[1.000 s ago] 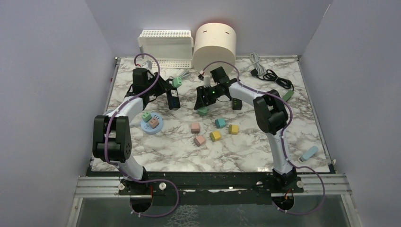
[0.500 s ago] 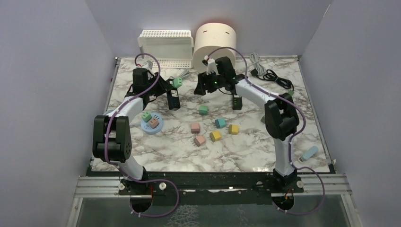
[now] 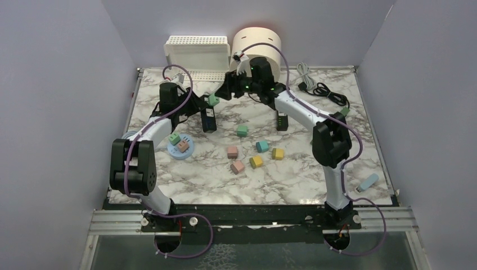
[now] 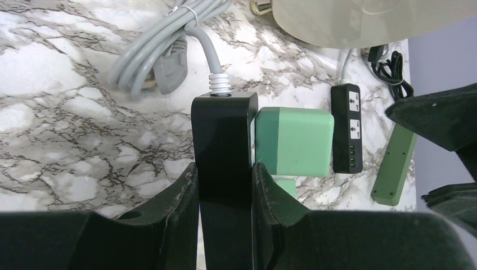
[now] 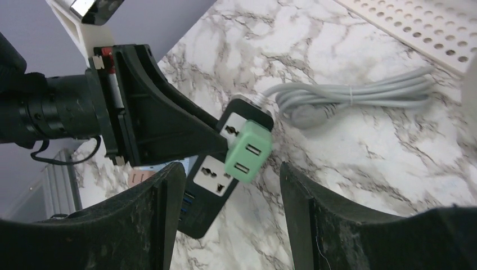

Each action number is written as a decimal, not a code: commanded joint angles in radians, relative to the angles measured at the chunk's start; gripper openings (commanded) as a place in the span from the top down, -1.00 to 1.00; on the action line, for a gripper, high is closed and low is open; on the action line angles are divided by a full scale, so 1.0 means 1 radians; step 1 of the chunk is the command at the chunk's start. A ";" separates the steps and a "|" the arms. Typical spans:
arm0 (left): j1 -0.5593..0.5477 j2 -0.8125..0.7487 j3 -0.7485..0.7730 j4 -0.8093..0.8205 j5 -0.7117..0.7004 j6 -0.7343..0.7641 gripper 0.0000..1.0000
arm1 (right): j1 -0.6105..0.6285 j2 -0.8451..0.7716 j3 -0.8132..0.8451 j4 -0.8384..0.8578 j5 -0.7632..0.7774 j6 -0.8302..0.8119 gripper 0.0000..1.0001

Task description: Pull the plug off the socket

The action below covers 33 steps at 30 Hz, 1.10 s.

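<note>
The left gripper point(image 4: 225, 174) clamps the black plastic power strip point(image 4: 224, 129) by its long sides. The square mint-green plug point(image 4: 292, 140) is seated in the strip's 3 o'clock face. The right gripper point(image 5: 229, 167), fingers spread wide, nears the plug without touching it, at 11 o'clock on the marble table point(image 3: 315, 185).

A white surface point(image 3: 185, 180) veined in grey, like marble, is enclosed on three sides by plain pale-violet panels: one wall point(image 3: 56, 84) at 9 o'clock, a back wall point(image 3: 315, 17) at 12 o'clock and a third wall point(image 3: 427, 84) at 3 o'clock. At 6 o'clock the surface is edged by a silver metal rail point(image 3: 112, 222), below which a dark mottled floor point(image 3: 253, 253) is seen. Soft, even light is cast throughout, and only faint shadows are thrown.
</note>
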 commanded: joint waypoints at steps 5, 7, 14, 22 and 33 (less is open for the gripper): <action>-0.014 -0.067 0.000 0.095 0.031 -0.014 1.00 | 0.054 0.109 0.132 -0.099 0.038 0.052 -0.32; -0.015 -0.072 0.000 0.097 0.030 -0.014 1.00 | 0.059 0.122 0.146 -0.120 0.050 0.048 -0.32; -0.015 -0.086 0.007 0.097 0.032 -0.014 1.00 | 0.066 0.138 0.136 -0.137 0.105 0.032 -0.31; -0.020 -0.090 -0.002 0.111 0.046 -0.022 1.00 | 0.069 0.189 0.198 -0.150 0.080 0.062 -0.19; -0.023 -0.098 -0.001 0.106 -0.006 -0.015 1.00 | 0.080 0.227 0.289 -0.230 0.020 0.080 0.98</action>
